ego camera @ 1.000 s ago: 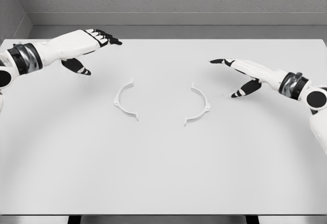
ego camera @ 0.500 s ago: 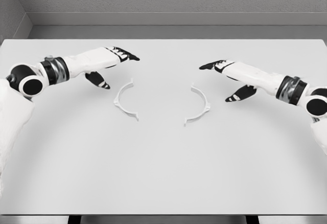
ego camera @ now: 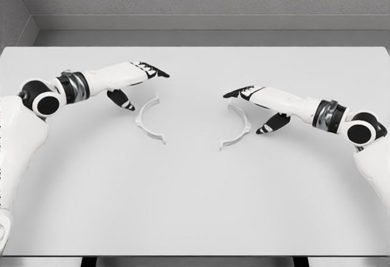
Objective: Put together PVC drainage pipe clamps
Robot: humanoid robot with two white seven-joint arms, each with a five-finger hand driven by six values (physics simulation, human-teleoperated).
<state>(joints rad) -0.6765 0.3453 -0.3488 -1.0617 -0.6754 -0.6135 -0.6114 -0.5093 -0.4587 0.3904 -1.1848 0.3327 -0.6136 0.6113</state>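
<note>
Hands released: our left hand [ego camera: 131, 75] and right hand [ego camera: 259, 99] flank the clamp halves [ego camera: 148, 118] [ego camera: 237, 124] mid-desk [ego camera: 195, 206], concave sides facing for mating.

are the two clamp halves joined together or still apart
Apart. The left clamp half and right clamp half lie separately on the table, bare tabletop between them.

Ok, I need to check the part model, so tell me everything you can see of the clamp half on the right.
The right clamp half is a thin white half-ring, plastic by its look, with a small tab turned outward at each end. It lies flat on the white table, its open side facing the left clamp half, the two apart. The right hand hovers at its upper end, fingers open; whether they touch it cannot be told. It looks whole and unbent.
</note>
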